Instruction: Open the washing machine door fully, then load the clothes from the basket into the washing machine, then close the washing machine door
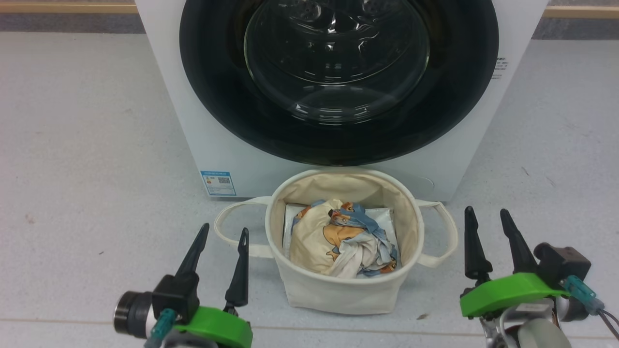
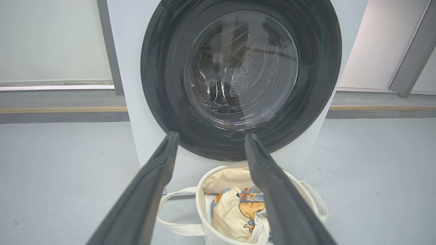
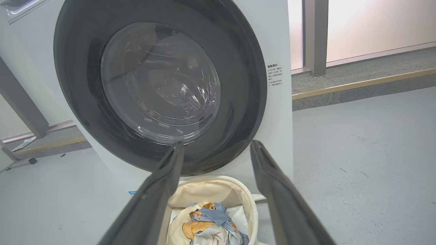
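We have bare floor [image 1: 87, 145] open on both sides of the washing machine [image 1: 232, 159]. The washing machine door [image 1: 338, 72] is shut, barring the way in. The basket [image 1: 338, 295] stands just before it, between our left end effector [image 1: 225, 228] and right end effector [image 1: 486, 210], its mouth open above the clothes [image 1: 329, 237]; its looped handles [image 1: 452, 227] jut sideways toward each.

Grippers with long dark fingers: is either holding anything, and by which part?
Nothing is held. The left gripper and right gripper stand open and empty either side of the round cream canvas basket; the cream and blue printed clothes lie inside it.
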You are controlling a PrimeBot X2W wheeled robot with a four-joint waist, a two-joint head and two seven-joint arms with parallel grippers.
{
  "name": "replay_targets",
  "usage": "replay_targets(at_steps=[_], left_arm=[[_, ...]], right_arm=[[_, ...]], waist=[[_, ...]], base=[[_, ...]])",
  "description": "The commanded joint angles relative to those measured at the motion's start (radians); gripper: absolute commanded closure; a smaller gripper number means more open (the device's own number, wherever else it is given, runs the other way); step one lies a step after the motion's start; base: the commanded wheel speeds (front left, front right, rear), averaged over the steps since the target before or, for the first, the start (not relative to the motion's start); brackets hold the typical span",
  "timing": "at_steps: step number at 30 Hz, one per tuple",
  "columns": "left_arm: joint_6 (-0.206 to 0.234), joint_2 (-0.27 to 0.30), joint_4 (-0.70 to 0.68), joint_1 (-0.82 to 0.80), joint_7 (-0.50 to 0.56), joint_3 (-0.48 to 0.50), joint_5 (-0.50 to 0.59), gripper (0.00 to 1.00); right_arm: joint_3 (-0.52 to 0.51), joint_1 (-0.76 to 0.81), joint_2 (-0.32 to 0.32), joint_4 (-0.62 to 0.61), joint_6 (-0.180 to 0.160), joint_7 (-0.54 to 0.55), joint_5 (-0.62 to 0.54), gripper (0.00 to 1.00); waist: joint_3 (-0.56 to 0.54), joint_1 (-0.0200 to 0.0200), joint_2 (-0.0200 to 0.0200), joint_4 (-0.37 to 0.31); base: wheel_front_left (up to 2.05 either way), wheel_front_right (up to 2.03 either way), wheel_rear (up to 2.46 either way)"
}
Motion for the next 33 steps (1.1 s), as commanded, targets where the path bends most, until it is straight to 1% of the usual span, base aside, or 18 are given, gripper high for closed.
replay_targets(at_steps=[1,12,15,17,21,26,28,30,33], left_arm=[[0.015,0.016,-0.020,-0.046,-0.016,0.019,0.033,0.00],[0.044,-0.014,0.046,-0.032,-0.048,0.029,0.100,0.00],[0.054,-0.038,0.045,-0.033,-0.060,0.049,0.119,0.00],[0.049,-0.044,0.046,-0.029,-0.065,0.055,0.131,0.00],[0.034,-0.053,0.063,-0.024,-0.065,0.075,0.128,0.00],[0.028,-0.061,0.072,-0.025,-0.065,0.091,0.137,0.00],[0.028,-0.063,0.080,-0.025,-0.065,0.095,0.146,0.00],[0.024,-0.067,0.085,-0.024,-0.065,0.102,0.144,0.00],[0.017,-0.075,0.086,-0.022,-0.065,0.116,0.131,0.00]], right_arm=[[0.025,-0.056,0.000,-0.026,0.000,-0.017,-0.034,0.00],[0.048,-0.048,-0.001,-0.021,0.000,-0.049,-0.108,0.00],[0.054,-0.042,-0.001,-0.004,0.000,-0.061,-0.144,0.00],[0.057,-0.049,-0.001,0.005,0.000,-0.065,-0.171,0.00],[0.045,-0.059,-0.001,0.015,0.000,-0.065,-0.163,0.00],[0.037,-0.060,-0.001,0.018,0.000,-0.065,-0.151,0.00],[0.033,-0.056,-0.001,0.020,0.000,-0.065,-0.134,0.00],[0.030,-0.052,-0.001,0.018,0.000,-0.065,-0.089,0.00],[0.025,-0.047,-0.001,0.019,0.000,-0.065,-0.079,0.00]], waist=[[0.000,0.0000,0.0000,0.000],[0.001,0.0000,0.0000,-0.005],[0.003,0.0000,0.0000,-0.002],[0.005,0.0000,0.0000,-0.004],[0.005,0.0000,0.0000,-0.006],[0.006,0.0000,0.0000,-0.005],[0.006,0.0000,0.0000,-0.004],[0.007,0.0000,0.0000,-0.004],[0.007,0.0000,0.0000,-0.005]], base=[[0.00,0.00,0.00],[0.00,0.00,0.00],[0.00,0.00,0.00],[0.00,0.00,0.00],[0.00,0.00,0.00],[0.00,0.00,0.00],[0.00,0.00,0.00],[0.00,0.00,0.00],[0.00,0.00,0.00]])
